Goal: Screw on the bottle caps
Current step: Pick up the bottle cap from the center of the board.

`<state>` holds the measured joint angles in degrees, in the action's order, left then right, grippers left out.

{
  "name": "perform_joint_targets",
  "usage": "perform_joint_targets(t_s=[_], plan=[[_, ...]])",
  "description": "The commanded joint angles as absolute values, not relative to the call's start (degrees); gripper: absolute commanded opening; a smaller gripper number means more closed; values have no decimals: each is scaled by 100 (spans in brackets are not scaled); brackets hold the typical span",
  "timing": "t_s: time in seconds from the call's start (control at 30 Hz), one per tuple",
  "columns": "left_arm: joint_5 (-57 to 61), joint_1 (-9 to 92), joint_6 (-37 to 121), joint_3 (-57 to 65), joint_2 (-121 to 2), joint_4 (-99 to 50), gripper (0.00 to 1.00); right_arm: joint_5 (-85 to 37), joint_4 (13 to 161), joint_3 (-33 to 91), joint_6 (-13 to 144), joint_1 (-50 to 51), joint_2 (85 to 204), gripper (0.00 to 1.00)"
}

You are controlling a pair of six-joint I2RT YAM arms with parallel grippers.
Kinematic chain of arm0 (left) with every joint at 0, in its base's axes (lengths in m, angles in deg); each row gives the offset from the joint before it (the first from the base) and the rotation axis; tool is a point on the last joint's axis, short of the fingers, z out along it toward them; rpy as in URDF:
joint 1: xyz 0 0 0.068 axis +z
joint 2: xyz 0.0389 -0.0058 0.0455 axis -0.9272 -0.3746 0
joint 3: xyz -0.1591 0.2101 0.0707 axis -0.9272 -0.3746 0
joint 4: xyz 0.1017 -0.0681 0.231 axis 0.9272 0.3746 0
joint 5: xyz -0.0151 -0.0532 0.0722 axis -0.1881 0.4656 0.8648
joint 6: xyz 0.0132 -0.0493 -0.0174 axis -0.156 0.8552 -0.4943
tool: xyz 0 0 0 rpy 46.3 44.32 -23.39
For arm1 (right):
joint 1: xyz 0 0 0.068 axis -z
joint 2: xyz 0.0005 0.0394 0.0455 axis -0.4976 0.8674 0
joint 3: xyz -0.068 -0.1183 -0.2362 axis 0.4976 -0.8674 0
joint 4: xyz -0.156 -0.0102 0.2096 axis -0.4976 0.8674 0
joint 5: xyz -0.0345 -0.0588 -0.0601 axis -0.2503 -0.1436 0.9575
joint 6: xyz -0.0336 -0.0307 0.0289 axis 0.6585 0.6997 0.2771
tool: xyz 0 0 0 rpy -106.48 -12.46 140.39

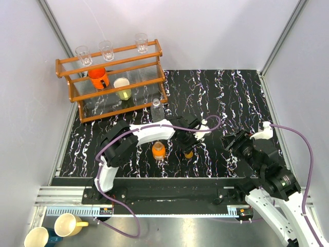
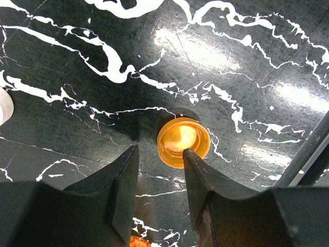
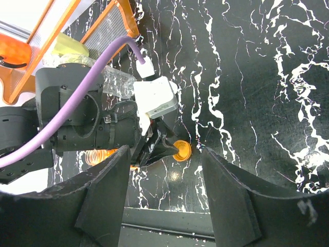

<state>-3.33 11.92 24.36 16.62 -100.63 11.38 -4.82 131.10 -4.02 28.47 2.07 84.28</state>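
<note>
Orange cap (image 2: 183,142), unlabeled, before left hand (image 2: 160,177)

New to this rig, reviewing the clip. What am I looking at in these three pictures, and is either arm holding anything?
Two robot arms are bolted at the near edge of a black marbled table. The top picture is from a fixed camera above and behind them; the other two come from cameras on each wrist, looking past that arm's own fingers.

On the table: a short orange bottle, a clear bottle by a wooden rack of glasses and mugs, and a small orange cap lying open side up.

The left end effector is low over that cap, one finger beside its rim, but the jaws are not closed on it; the right wrist view shows the same. The right end effector is open and holds nothing.
</note>
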Motion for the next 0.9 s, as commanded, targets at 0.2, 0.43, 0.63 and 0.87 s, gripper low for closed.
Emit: perform_joint_targets(t_s=[0.2,0.43,0.63,0.87], plan=[[-385,1122,2410,1697,-10216,955,41,-321,12944,-147,2924,172,8484,66],[-341,1113,2401,1679,-10251,885,36,-338,12944,-147,2915,180,8432,66],[-368,1113,2392,1670,-10234,858,21,-321,12952,-191,2932,172,8370,66],[-420,1113,2392,1583,-10076,823,16,-277,12944,-113,2976,172,8414,66]])
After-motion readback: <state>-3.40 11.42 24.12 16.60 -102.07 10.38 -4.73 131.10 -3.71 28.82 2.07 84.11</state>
